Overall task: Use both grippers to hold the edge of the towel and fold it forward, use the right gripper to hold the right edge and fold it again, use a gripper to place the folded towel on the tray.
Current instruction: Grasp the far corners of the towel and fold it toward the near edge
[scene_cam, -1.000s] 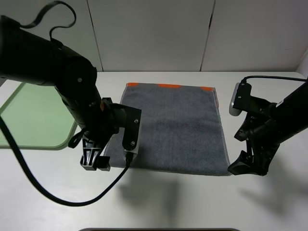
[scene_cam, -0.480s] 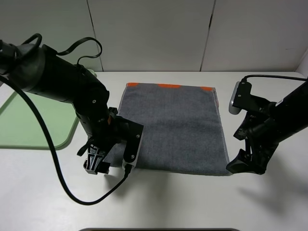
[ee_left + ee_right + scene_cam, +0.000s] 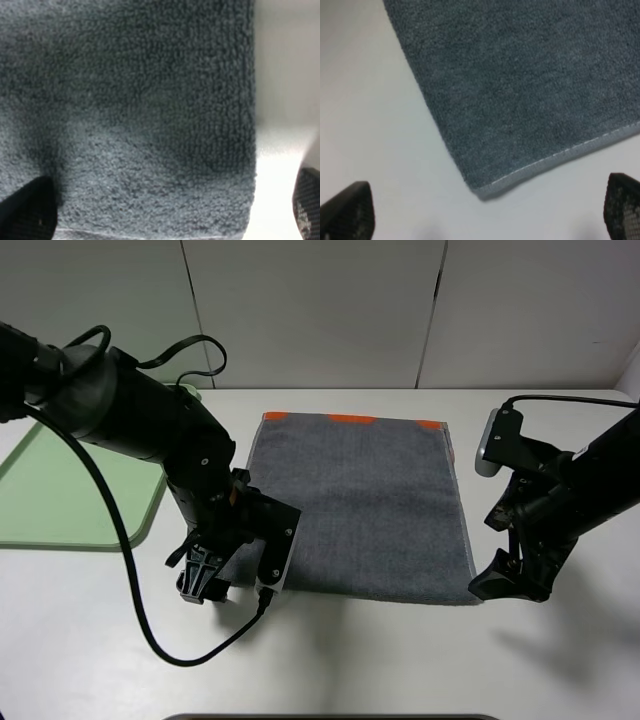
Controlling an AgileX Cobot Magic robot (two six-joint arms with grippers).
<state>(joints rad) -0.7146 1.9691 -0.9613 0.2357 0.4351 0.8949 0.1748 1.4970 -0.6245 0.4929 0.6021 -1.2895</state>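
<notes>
The dark grey towel lies flat on the white table, with an orange band along its far edge. My left gripper is low at the towel's near left corner. In the left wrist view its fingertips stand wide apart, and the terry cloth and the pale hem lie between them. My right gripper is at the near right corner, open. The towel's corner and its hem show between that gripper's fingertips. The pale green tray sits at the far left.
A white panelled wall stands behind the table. Black cables loop from the left arm over the table's front left. The right arm and its white camera block hang beside the towel's right edge.
My left arm has swung right and down, settling its gripper closer over the towel's near left corner. The right arm has barely moved. The towel lies as before.
</notes>
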